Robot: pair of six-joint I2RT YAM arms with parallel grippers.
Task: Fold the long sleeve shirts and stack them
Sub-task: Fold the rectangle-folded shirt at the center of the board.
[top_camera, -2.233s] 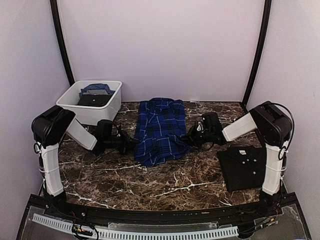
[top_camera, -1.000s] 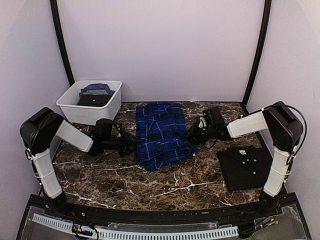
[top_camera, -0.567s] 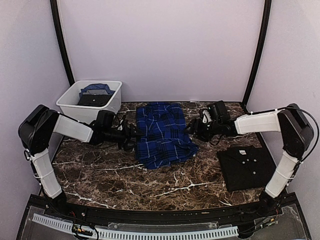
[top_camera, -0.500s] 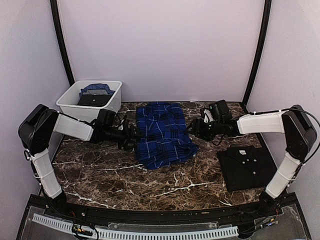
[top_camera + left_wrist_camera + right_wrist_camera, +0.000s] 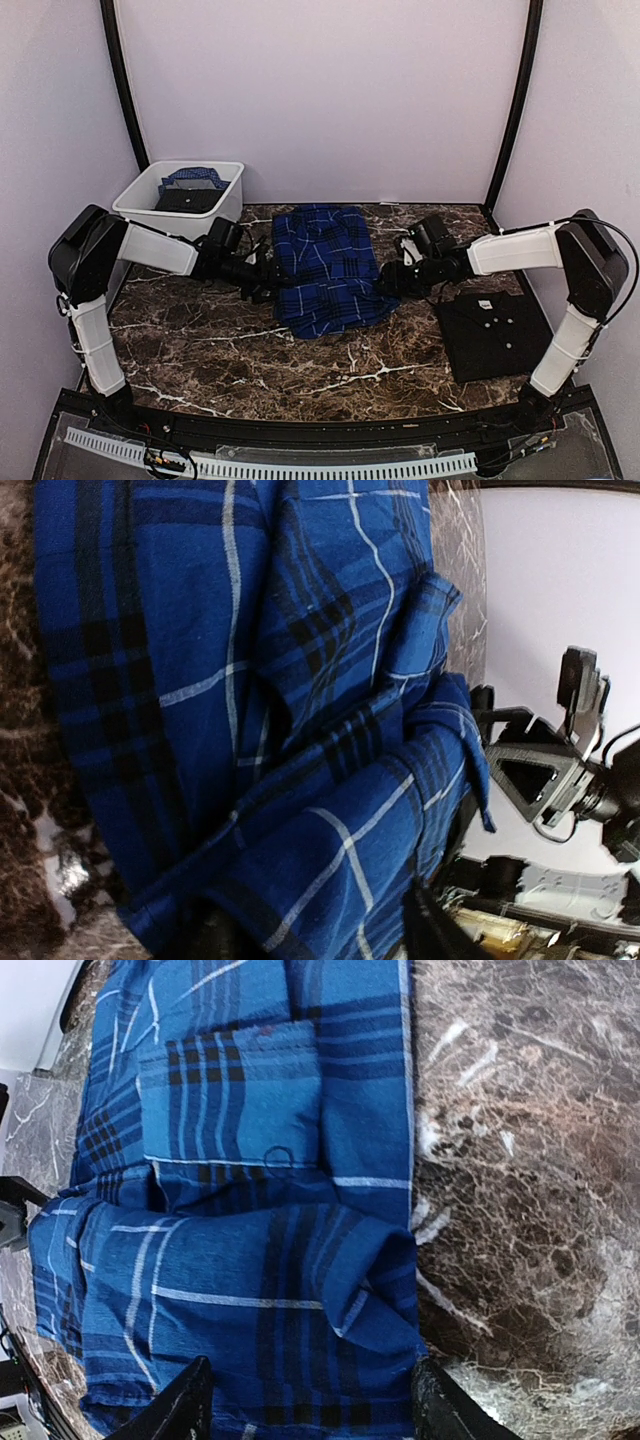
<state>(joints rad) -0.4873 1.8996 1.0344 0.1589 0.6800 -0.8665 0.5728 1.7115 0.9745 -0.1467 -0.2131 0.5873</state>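
- The plaid shirt [image 5: 325,265] is soft, light woven cloth. I judge it will sag, slide on itself and let a fold fall open if I lift it by one layer only.
- It looks partly folded. The end nearest my bases is doubled over into a thick, rumpled roll, and the far part lies flatter with a chest pocket facing up.
- My left gripper [image 5: 270,287] is at the shirt's left edge with its jaws apart. The doubled-over hem lies between them, and I see no pinch on it.
- My right gripper [image 5: 388,284] is at the opposite edge, also spread wide. The folded corner sits in the gap and bare table [image 5: 250,360] lies just outside it.
- The best hold, I think, is at these two side edges. I should take every layer of the roll at once, both sides together, so the fold travels flat.
- The black shirt [image 5: 490,335] lies folded behind my right gripper, toward that arm's base and well apart from the plaid one. It looks like the base for the stack.
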